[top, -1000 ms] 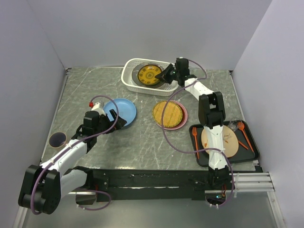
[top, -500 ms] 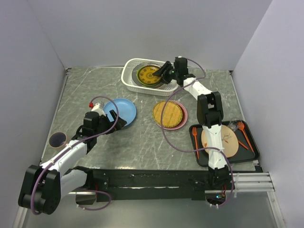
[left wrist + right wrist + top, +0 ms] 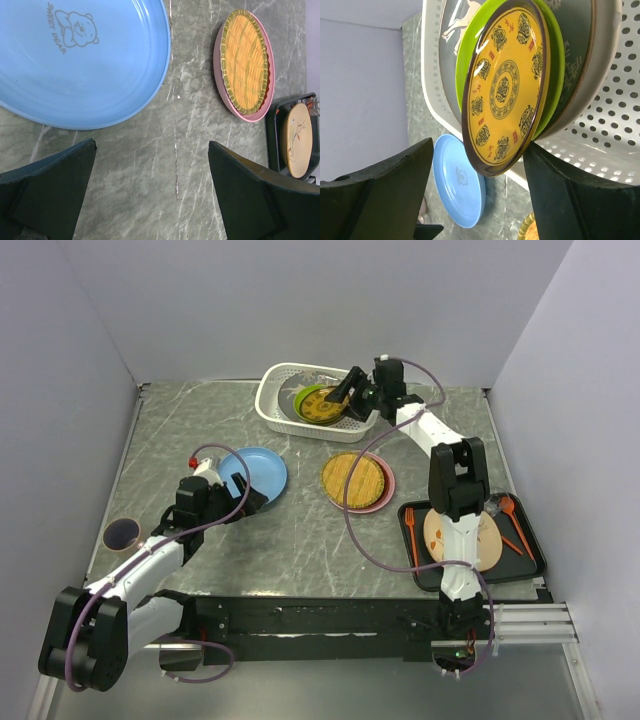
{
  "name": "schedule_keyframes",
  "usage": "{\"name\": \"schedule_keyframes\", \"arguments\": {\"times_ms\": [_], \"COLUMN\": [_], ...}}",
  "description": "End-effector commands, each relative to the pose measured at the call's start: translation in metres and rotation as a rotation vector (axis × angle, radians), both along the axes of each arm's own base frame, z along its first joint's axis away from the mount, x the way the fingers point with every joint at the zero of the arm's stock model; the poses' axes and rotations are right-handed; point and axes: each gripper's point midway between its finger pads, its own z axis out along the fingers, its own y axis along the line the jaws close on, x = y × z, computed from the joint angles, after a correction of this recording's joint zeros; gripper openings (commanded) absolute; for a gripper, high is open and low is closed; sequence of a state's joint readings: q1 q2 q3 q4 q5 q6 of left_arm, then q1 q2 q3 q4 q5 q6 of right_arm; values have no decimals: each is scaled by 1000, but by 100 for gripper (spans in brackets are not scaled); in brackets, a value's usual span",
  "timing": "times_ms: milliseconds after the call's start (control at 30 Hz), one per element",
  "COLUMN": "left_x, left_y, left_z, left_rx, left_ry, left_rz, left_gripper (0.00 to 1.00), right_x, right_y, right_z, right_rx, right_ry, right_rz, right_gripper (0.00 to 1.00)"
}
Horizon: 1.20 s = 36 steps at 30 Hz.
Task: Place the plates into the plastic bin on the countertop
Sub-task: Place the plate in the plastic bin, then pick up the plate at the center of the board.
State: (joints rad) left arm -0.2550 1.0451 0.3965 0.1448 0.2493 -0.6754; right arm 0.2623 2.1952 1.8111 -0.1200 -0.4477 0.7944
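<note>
The white plastic bin (image 3: 276, 405) stands at the back of the countertop (image 3: 300, 540). A yellow patterned plate (image 3: 322, 405) (image 3: 505, 85) leans tilted in it, on a lime green plate (image 3: 555, 65) and a grey deer plate (image 3: 577, 45). My right gripper (image 3: 352, 390) (image 3: 479, 145) is open at the bin's right end, its fingers either side of the yellow plate's rim without pinching it. The blue plate (image 3: 255, 470) (image 3: 80, 60) lies on the left. Just short of it my left gripper (image 3: 240, 496) (image 3: 152, 145) is open over bare stone. A woven straw plate (image 3: 354, 478) (image 3: 244, 60) rests on a pink plate (image 3: 386, 490) (image 3: 252, 117).
A black tray (image 3: 530, 565) at the right front holds a cream plate (image 3: 465, 535) and orange utensils (image 3: 512, 520). A small dark round dish (image 3: 122, 533) sits near the left wall. Walls close in the left, back and right sides.
My right gripper has opened and let go of the yellow plate, which now leans tilted in the bin. The right arm drew back slightly. The left arm has not moved.
</note>
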Motion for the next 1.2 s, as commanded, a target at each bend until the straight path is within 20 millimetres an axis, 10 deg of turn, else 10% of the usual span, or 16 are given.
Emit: {"name": "schedule_keyframes", "arguments": {"times_ms": [0, 500, 867, 1167], "left_x": [2, -1, -1, 3], "left_y": [-3, -6, -5, -4], "left_z": [11, 2, -1, 0], "left_rx": [-17, -24, -20, -4], "left_ry": [-34, -15, -7, -3], "left_rz": [-12, -24, -24, -18], "left_gripper": [99, 99, 99, 99], "right_x": [1, -16, -7, -18], "right_y": [-1, -19, -13, -24], "right_z": [32, -8, -1, 28], "right_rx": [-8, -127, -123, -105], "right_ry": [-67, 13, 3, -98], "right_rz": [5, -19, -2, -41], "right_gripper": [79, 78, 55, 59]}}
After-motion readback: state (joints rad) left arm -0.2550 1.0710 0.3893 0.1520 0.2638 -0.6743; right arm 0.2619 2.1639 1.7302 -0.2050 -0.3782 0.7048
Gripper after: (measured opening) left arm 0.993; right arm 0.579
